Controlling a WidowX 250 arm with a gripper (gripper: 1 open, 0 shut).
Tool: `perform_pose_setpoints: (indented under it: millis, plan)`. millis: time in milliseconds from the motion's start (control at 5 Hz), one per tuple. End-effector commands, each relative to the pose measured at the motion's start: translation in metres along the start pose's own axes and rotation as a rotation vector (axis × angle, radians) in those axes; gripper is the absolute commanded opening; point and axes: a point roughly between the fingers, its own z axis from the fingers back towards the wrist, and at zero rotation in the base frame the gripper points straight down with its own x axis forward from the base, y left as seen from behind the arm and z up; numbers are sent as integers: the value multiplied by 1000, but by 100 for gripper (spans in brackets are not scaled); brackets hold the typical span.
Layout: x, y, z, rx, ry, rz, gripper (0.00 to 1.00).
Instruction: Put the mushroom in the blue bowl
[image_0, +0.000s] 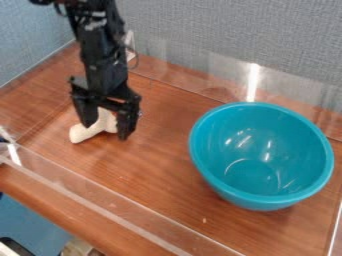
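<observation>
The mushroom lies on its side on the wooden table at the left, cream stem toward the lower left; its cap is hidden behind the gripper. My gripper points straight down over it, open, with one dark finger on its far left side and the other on its right. The fingertips are low, near the table. I cannot tell whether they touch the mushroom. The blue bowl stands upright at the right, with nothing inside.
A clear plastic wall runs along the back of the table, and another along the front edge. A blue-grey wall stands behind.
</observation>
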Motion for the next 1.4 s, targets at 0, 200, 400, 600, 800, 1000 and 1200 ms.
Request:
perform_pose_setpoints:
  millis: [0, 200, 400, 600, 800, 1000, 1200]
  plan:
    - [6, 9, 0, 14, -27, 7, 100]
    - [7, 13, -6, 14, -20, 15, 100]
    - [7, 15, -11, 14, -14, 21, 100]
    - [7, 17, -15, 15, -9, 27, 100]
    - [7, 18, -18, 15, -5, 31, 0]
    - [6, 19, -17, 16, -4, 25, 0]
    - [5, 19, -10, 15, -8, 19, 0]
